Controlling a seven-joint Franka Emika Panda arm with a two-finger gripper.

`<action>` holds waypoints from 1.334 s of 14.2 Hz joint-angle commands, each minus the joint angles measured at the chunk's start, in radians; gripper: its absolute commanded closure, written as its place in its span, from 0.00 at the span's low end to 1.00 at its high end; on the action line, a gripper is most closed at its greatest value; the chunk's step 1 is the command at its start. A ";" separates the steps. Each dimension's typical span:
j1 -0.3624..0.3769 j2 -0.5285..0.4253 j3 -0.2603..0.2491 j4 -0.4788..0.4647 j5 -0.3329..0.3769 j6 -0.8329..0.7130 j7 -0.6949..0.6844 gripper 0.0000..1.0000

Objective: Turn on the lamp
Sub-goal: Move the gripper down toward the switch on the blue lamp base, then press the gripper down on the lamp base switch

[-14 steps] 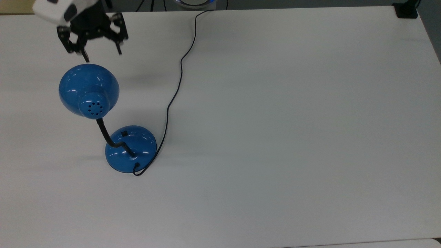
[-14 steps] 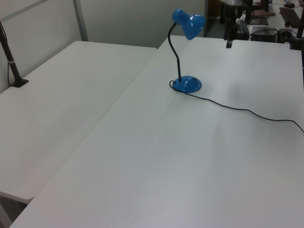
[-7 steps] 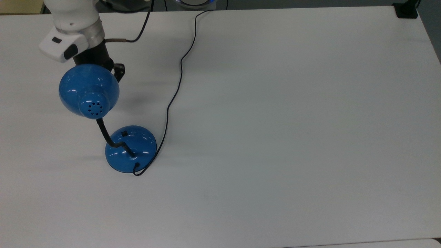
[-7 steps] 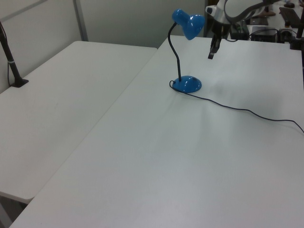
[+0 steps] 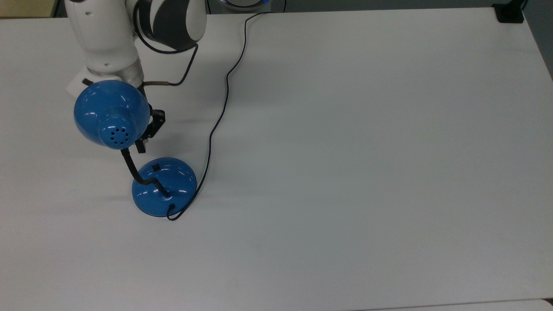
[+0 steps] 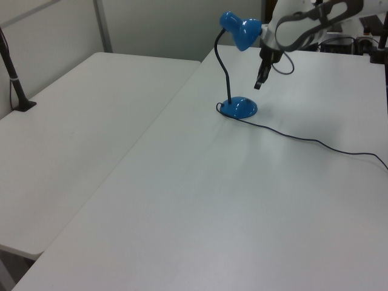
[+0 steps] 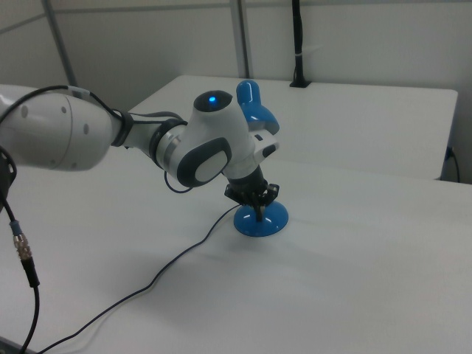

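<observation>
The blue lamp stands on the white table [image 5: 345,172], its domed shade [image 5: 111,114] raised on a black gooseneck [image 5: 134,170] over the round base [image 5: 164,186]. A small black switch [image 5: 156,166] sits on the base's far side. My gripper [image 5: 140,147] reaches in under the shade, half hidden by it, fingers drawn together with nothing between them. In the left view the gripper [image 6: 257,85] hangs a little above the base [image 6: 238,107], apart from it. In the right view the gripper [image 7: 259,214] points down over the base [image 7: 262,221].
The lamp's thin black cord [image 5: 227,86] runs from the base to the table's far edge. A black clamp [image 5: 510,13] sits at the top view's upper right corner. A second white table [image 6: 73,121] with a black post [image 6: 15,79] adjoins in the left view.
The arm has come down from beyond the shade to under it, toward the base. The fingers, spread open a second ago, now stand together. The lamp has not moved.
</observation>
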 commanded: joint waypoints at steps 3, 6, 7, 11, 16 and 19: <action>0.012 0.037 0.016 0.000 0.016 0.082 0.039 1.00; 0.011 0.060 0.028 0.002 0.018 0.119 0.039 1.00; 0.011 0.060 0.028 0.002 0.018 0.125 0.039 1.00; 0.012 0.084 0.030 0.009 0.018 0.140 0.039 1.00; 0.012 0.110 0.046 0.014 0.015 0.162 0.036 1.00; 0.012 0.106 0.046 0.014 0.001 0.160 0.015 1.00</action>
